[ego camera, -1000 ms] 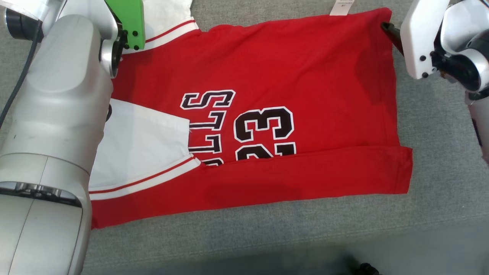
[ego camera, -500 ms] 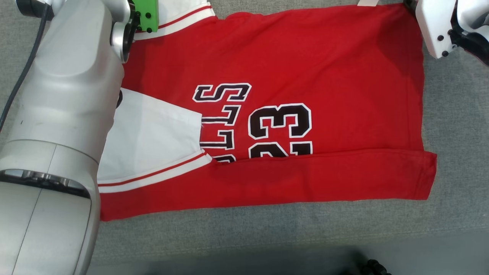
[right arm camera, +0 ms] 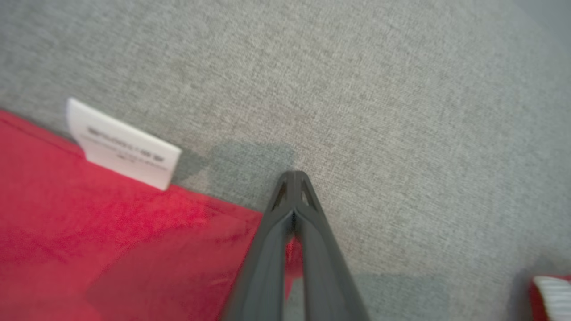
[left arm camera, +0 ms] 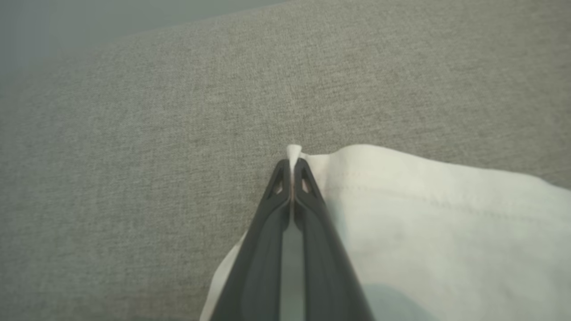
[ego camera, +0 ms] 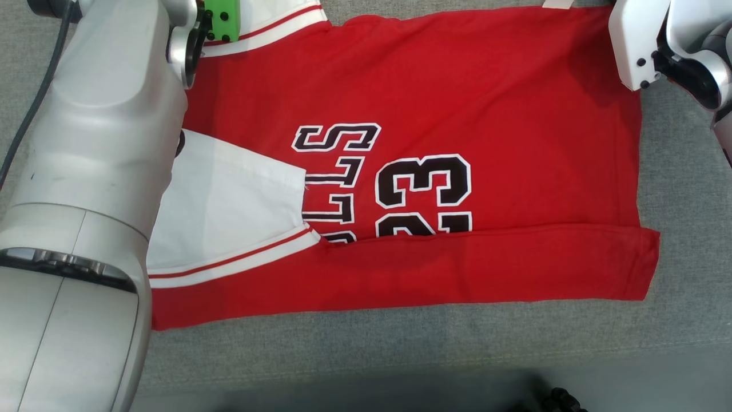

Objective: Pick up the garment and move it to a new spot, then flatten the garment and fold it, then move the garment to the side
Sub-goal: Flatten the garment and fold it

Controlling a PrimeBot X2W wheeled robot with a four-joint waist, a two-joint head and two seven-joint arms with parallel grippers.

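I am pinching the far edge of the red basketball jersey point(ego camera: 457, 97), which is lying flat on the grey worktop point(ego camera: 400, 349), my left hand point(left arm camera: 291, 167) closed on its white sleeve point(left arm camera: 424, 214) and my right hand point(right arm camera: 293, 178) empty at its red corner; the near strip point(ego camera: 457, 263) is already folded, so I judge further folding and moving aside remain.

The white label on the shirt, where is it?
In the right wrist view, the white label sticks out from the red jersey onto the grey surface, left of the right hand.
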